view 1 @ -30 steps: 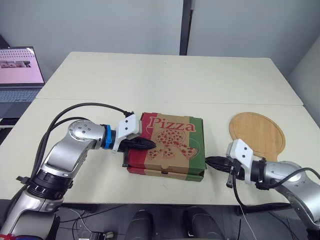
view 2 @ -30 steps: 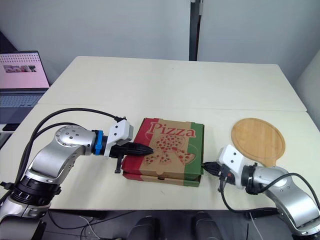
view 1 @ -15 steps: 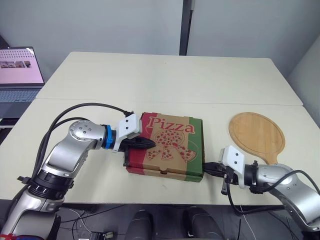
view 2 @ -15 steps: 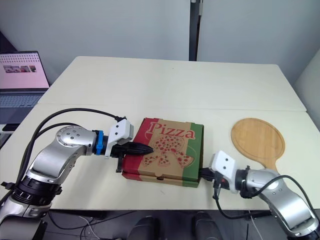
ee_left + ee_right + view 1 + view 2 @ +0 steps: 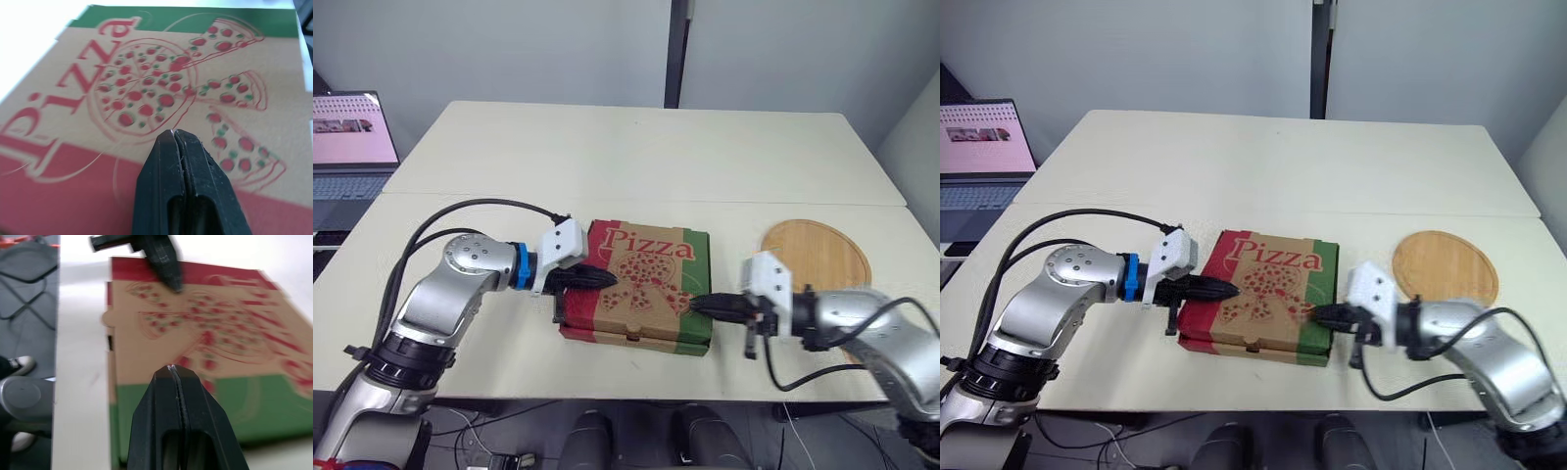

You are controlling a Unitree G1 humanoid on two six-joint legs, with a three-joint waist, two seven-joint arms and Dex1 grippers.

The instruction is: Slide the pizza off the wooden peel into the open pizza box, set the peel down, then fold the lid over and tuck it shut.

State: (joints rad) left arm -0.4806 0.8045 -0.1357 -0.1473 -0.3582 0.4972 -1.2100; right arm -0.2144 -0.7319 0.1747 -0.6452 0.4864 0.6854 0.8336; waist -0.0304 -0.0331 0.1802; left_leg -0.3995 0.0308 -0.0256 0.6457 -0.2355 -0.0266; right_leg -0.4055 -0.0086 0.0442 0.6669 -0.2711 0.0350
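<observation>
The pizza box (image 5: 646,284) is sitting closed, lid down, near the front edge of the table (image 5: 636,157). The left gripper (image 5: 613,281) is resting on the lid's red side, its fingers pressed together and empty. The right gripper (image 5: 696,305) is pointing over the green side, its jaws likewise closed on nothing. The wooden peel (image 5: 822,257) is lying flat to the right of the box. A laptop (image 5: 352,137) is standing open at the far left.

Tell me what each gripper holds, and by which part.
Nothing. The left gripper and right gripper are both shut and empty, tips over the closed pizza box.
</observation>
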